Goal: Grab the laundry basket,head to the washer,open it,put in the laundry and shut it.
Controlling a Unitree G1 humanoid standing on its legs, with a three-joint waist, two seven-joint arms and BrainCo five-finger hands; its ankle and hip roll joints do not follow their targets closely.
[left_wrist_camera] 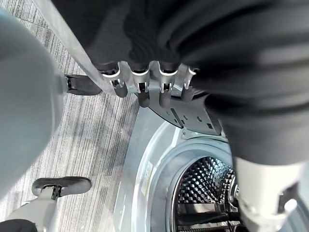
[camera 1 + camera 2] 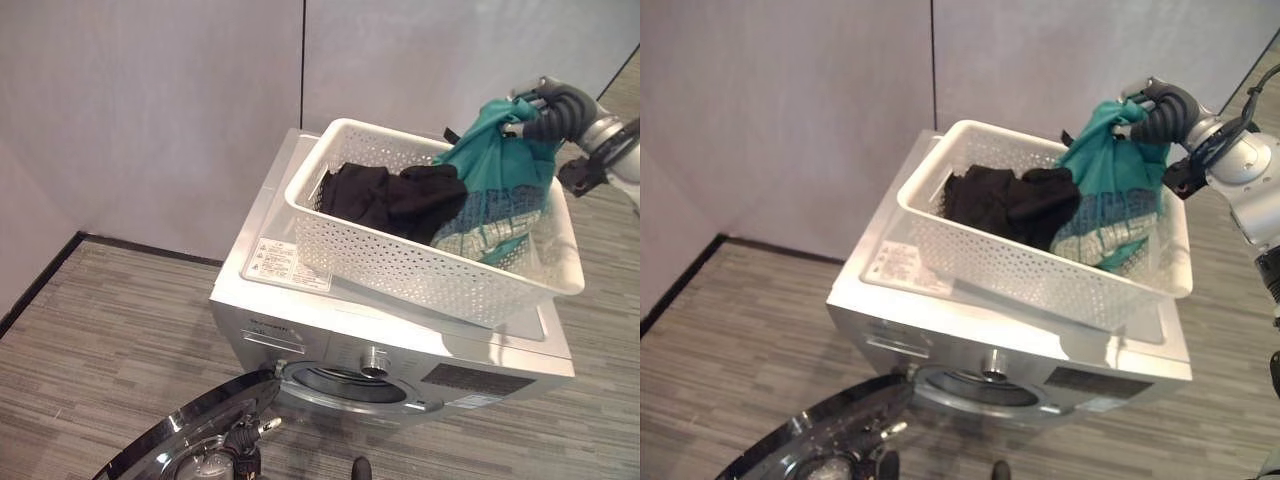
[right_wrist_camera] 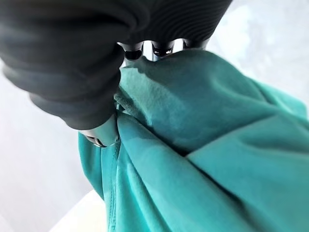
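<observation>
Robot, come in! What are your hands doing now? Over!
Right hand shut on teal garment, lifting from basket. Left hand down by open washer door. Black clothes remain.

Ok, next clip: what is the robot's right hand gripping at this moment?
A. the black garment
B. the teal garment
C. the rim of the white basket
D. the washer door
B: the right hand has its fingers curled into the teal garment, lifting it above the white basket, while the black garment lies in the basket.
</observation>
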